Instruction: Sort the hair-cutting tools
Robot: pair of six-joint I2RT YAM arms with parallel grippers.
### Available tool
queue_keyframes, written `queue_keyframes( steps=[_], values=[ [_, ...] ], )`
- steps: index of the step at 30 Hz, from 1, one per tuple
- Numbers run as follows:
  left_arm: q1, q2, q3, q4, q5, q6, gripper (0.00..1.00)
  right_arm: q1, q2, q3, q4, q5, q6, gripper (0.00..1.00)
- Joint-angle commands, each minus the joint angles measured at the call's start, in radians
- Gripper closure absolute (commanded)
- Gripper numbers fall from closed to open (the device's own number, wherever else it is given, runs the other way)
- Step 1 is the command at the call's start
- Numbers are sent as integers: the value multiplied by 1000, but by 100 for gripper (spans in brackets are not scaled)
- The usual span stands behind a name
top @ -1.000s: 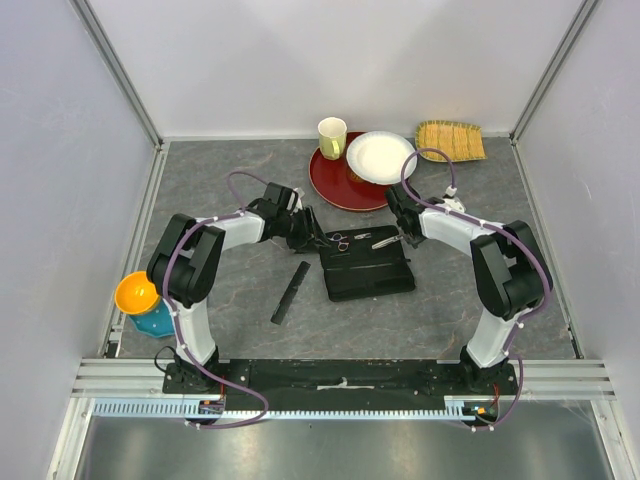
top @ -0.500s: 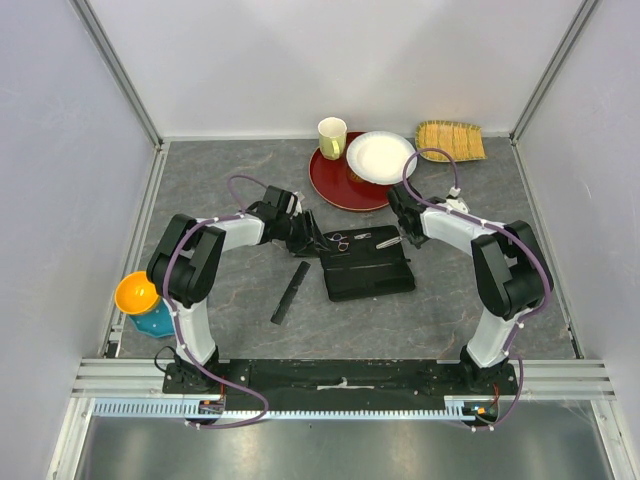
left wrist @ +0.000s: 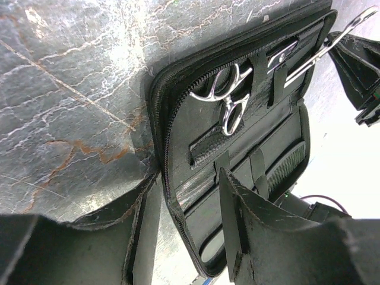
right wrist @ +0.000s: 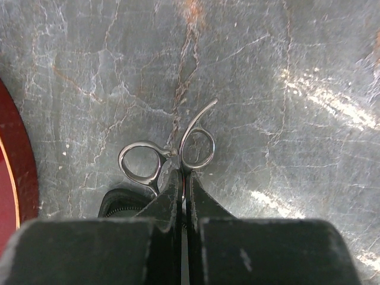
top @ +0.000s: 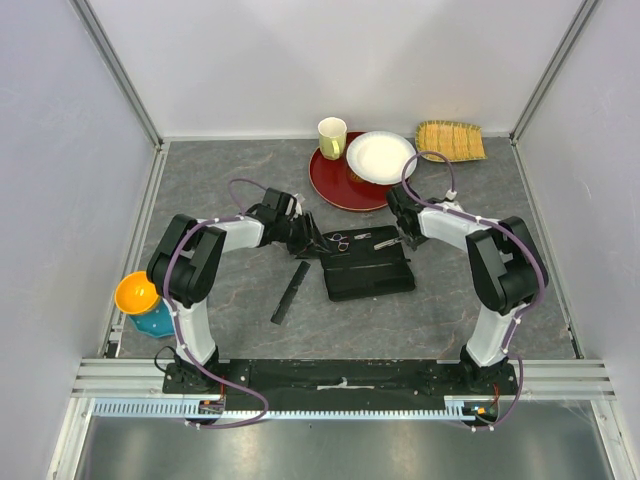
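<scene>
The black case (top: 368, 268) lies open mid-table. One pair of silver scissors (left wrist: 228, 101) is tucked under its straps at the upper left. My right gripper (right wrist: 184, 183) is shut on the second pair of scissors (right wrist: 198, 148). Their finger rings stick out past the fingertips, over the table just right of the case's far right corner (top: 388, 241). My left gripper (left wrist: 189, 178) is open and straddles the case's left zipper rim, one finger (left wrist: 142, 237) on the table and the other finger (left wrist: 237, 231) inside the case. The long flat black comb (top: 291, 292) lies on the table left of the case.
A red tray (top: 335, 185) at the back holds a white plate (top: 380, 155) and a yellow cup (top: 332, 135). A bamboo mat (top: 450, 140) lies at the back right. An orange bowl on a teal bowl (top: 138, 297) stands at the left edge.
The right arm has shifted slightly with the scissors still held over the case's far right corner. The left gripper's jaws have narrowed a little around the case rim.
</scene>
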Motion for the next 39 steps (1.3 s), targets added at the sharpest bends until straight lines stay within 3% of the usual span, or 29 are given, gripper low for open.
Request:
queue_keyframes(
  steps=[1,30,39],
  values=[
    [-3,8,-20,61,51,-45,52,19,16,31,7,-41,14,100],
    [-49,5,-42,113,50,-71,57,128,94,130,-21,-244,68,100],
    [-58,18,-43,119,56,-79,57,130,77,77,-9,-288,86,100]
  ],
)
